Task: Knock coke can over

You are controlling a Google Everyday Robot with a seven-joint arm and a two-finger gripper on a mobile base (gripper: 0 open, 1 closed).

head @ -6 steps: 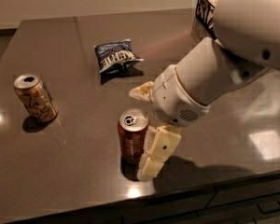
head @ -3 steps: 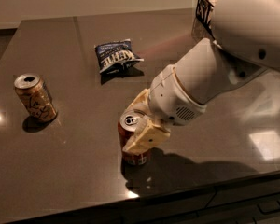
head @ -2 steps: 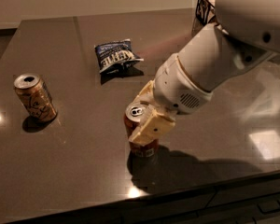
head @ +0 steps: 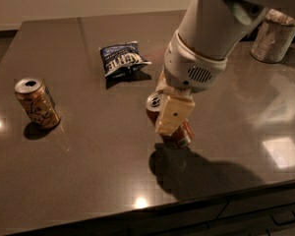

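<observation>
two soda cans are on the one dark table (head: pixel 88 171): one coke can (head: pixel 181 134), red-orange and tilted, just below the middle of the frame, and one tan-gold can (head: pixel 37 104) with a dark line drawing, at the left side. one blue chip bag (head: pixel 122 58) lies in the upper middle. one grey, stubby cylinder (head: pixel 274 35) stands in the upper right corner. one white robot arm (head: pixel 211 38) comes in from the top right, and it carries one gripper (head: pixel 168 116), which sits at the coke can near the centre of the frame. three bright patches of reflected light show on the tabletop: one at the far left, one at the bottom middle, one at the right.
</observation>
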